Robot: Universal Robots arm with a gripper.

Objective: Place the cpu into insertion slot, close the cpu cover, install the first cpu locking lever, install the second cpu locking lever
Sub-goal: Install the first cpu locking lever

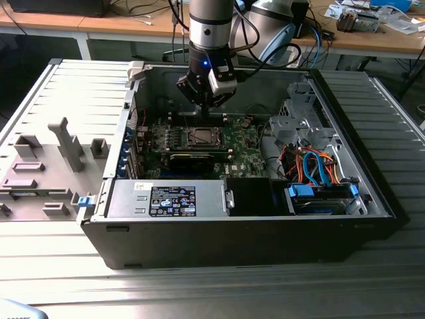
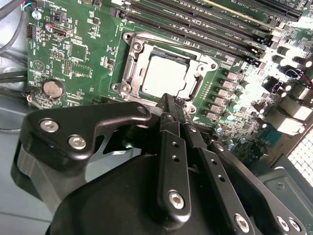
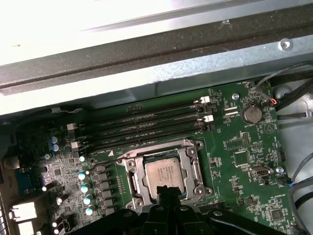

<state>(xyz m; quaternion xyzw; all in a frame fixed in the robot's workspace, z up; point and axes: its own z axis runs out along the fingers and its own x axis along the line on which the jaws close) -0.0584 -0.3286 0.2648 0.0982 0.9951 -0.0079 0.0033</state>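
Black and bulky, the gripper (image 2: 173,102) took up the foreground in both wrist views. Its two fingers were drawn together to a narrow point, with nothing between them that we could make out. That point hung some way above the insertion slot (image 2: 146,38), clear of the metal there.

The cpu (image 2: 165,76) sat flat in the slot, its pale silver top showing through the window of the cpu cover (image 2: 136,68). The cover looked to lie down around the chip's edges (whether either locking lever was latched we could not tell). We judged the chip light, thin and stiff, with a smooth top that would slip under a pinch and a delicate underside. The sound hold would be by two opposite edges, kept level. The cover we judged a thin, stiff metal plate, best pressed at its rim and not across the window.

Outward from the slot ran the long memory slots (image 2: 205,29) on one side and a row of small capacitors (image 2: 227,93) on another. A coin cell (image 2: 53,88) lay well apart on the green motherboard (image 2: 83,54). In the exterior view the arm (image 1: 211,26) stood over the open computer case (image 1: 252,232), with the gripper low inside it above the board.
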